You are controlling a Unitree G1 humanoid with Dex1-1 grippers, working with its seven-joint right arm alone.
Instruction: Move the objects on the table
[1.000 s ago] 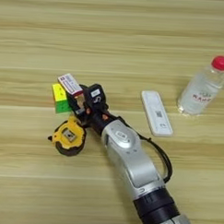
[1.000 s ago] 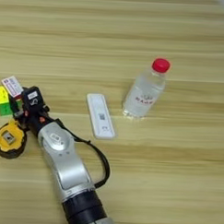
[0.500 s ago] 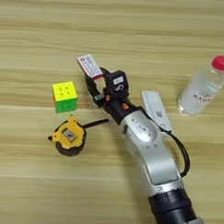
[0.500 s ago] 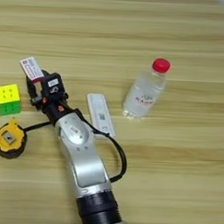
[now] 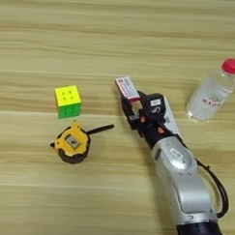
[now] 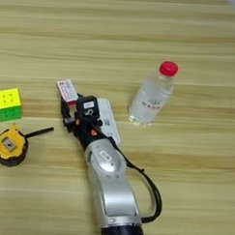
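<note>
Two views, described in turn. Left eye view: the right gripper pinches the red-and-white packet between its two black fingers, and the packet sticks up and away from the fingertips toward the far side of the table, apparently lifted clear of the wood, though the height is hard to read from above. The puzzle cube sits well to the left, yellow face up with a green side showing; the tape measure lies just in front of it, a round yellow-and-black case with a short black tongue of tape pointing right. To do this step well, my judgement is that the grip should stay firm on the packet's near end, since a thin flat packet can pivot or slip between narrow fingers, and the carry should keep clear of the bottle on the right. Right eye view: the same pinch shows, the packet a stiff, glossy rectangle with printed red and white panels. A flat white oblong piece lies beneath the silver forearm, partly hidden; its make is unclear. The bottle is clear plastic, cylindrical, with a red cap and a faint red label, standing upright. The wood is light brown and matte, with long plank stripes. A black cable loops beside the smooth metal forearm.
</note>
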